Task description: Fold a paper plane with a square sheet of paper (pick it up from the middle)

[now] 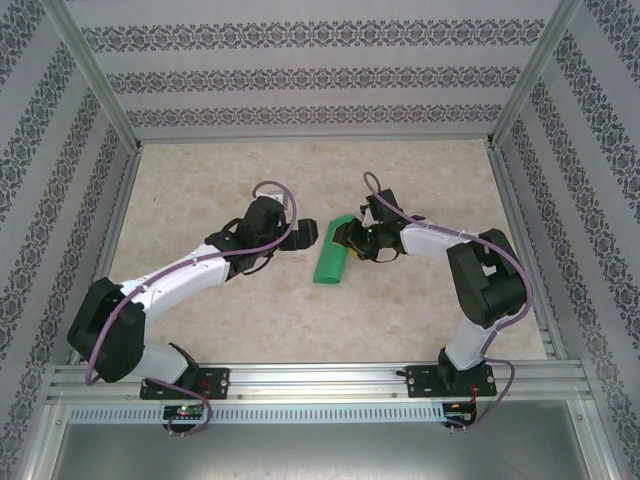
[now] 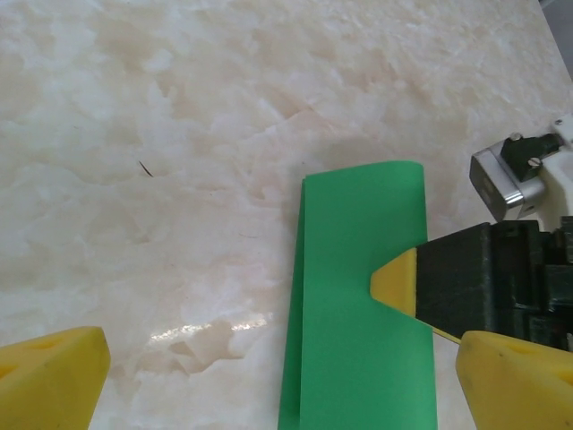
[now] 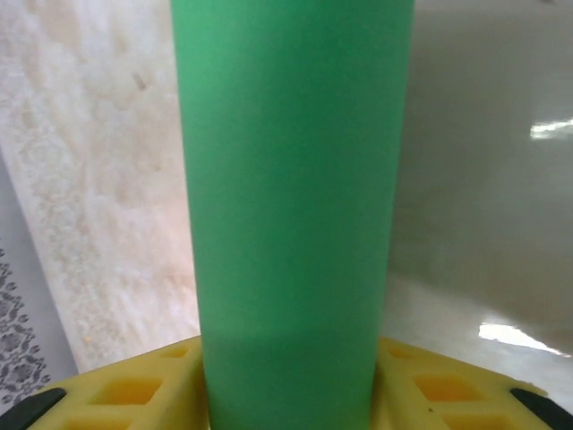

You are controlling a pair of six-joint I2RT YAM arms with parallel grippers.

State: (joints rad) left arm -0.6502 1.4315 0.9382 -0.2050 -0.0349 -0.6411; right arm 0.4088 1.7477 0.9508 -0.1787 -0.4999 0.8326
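Note:
The square sheet of paper (image 1: 331, 260) is bright green and lies folded over into a narrow strip on the table between the two arms. In the left wrist view the paper (image 2: 358, 305) shows two layers, with a thin lower edge sticking out on the left. My right gripper (image 1: 352, 240) reaches in from the right, and one yellow fingertip (image 2: 394, 282) rests on the strip's top layer. In the right wrist view the green strip (image 3: 291, 206) covers the gap between my two yellow fingers (image 3: 448, 390); whether they pinch it is hidden. My left gripper (image 2: 282, 381) hangs open just left of the strip, well above the table.
The marble-patterned tabletop (image 1: 220, 180) is bounded by aluminium frame rails (image 1: 300, 378) at the near edge and patterned walls (image 1: 300, 70) on three sides. The two grippers sit close together near the strip.

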